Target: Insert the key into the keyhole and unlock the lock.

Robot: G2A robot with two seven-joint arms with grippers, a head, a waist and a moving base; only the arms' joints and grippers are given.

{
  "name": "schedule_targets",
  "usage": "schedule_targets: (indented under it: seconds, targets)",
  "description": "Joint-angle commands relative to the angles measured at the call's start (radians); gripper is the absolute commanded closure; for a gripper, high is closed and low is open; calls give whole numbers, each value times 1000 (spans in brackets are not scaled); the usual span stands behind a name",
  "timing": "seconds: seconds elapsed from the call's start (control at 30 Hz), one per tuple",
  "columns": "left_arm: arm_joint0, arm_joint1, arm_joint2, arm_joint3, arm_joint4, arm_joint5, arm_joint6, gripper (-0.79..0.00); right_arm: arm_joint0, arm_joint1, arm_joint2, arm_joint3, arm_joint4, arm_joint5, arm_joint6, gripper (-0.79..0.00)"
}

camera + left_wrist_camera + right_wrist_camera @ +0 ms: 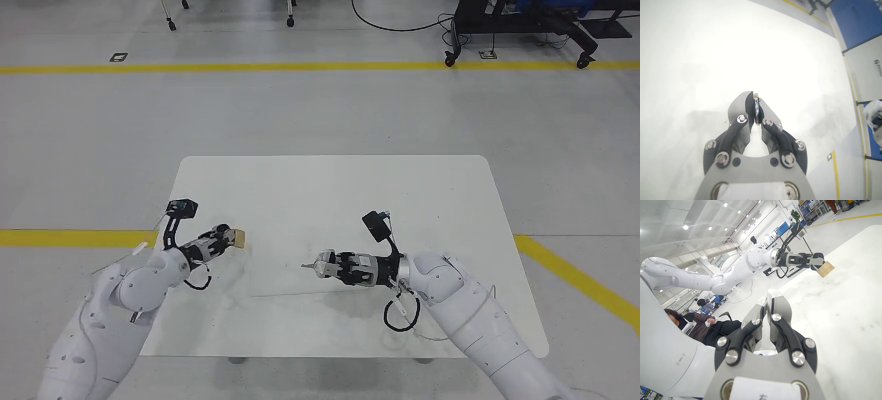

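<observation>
A brass padlock (238,238) hangs just above the white table (400,180) near its left edge. My left gripper (226,240) is shut on its silver shackle (756,111), and a sliver of the brass body (755,94) shows past the fingertips. In the right wrist view the padlock (825,269) hangs from the left gripper (816,262) across the table. My right gripper (322,266) hovers over the table's middle, shut on a small key (306,266) whose blade points left toward the lock. Its fingertips (770,298) are pressed together and hide only part of the key.
About a hand's width of bare tabletop lies between key tip and padlock. The table's front edge (340,352) runs just below both arms. Yellow floor lines (300,68) and a black cart (520,30) lie far behind.
</observation>
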Motion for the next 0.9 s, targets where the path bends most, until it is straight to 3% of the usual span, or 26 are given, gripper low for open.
schedule_targets:
  seconds: [0.0,0.27,0.47,0.67,0.87]
  targets:
    - [25,0,-10,-3,-83,-94,1,0,0,0,0,0,0,0,0,0]
    - [43,-9,18,25,-169,-265,22,0,0,0,0,0,0,0,0,0]
    - [-7,-16,31,104,-620,-342,-256,0,0,0,0,0,0,0,0,0]
    - [-63,-24,39,189,-905,-344,-453,0,-14,0,-2,-36,-30,28,-18,0]
    - [-120,-39,78,257,-972,-367,-527,0,-24,-7,-10,-75,-97,86,-64,0]
